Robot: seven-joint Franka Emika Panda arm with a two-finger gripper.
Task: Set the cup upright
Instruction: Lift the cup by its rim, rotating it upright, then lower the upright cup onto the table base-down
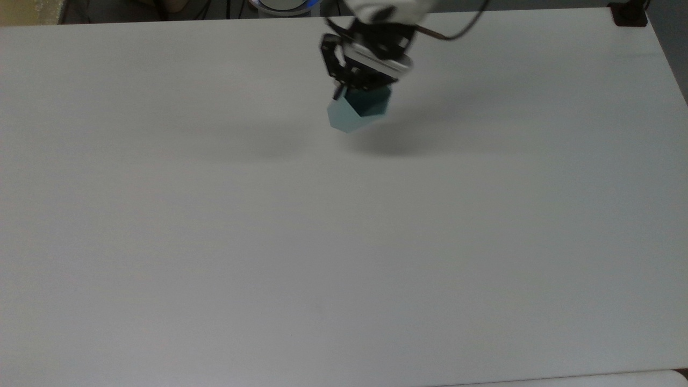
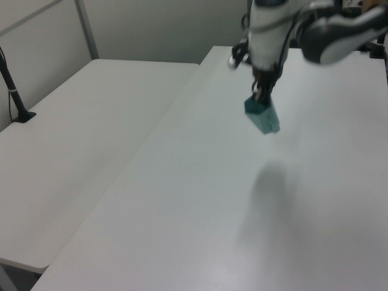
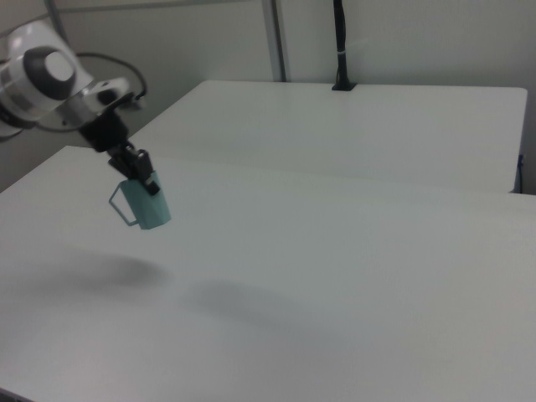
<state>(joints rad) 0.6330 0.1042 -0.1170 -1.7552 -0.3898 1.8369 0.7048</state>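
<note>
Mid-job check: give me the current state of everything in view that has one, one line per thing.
cup: lifted clear of the table, hanging from the gripper by its rim, mouth up, a little tilted, handle toward the right view's left.
gripper: shut on the cup's rim, pointing down, in the air.
table: carries the cup's shadow.

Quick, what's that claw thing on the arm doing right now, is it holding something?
Tool: shut on the rim of the teal cup, holding it in the air above the white table, mouth up and slightly tilted.
</note>
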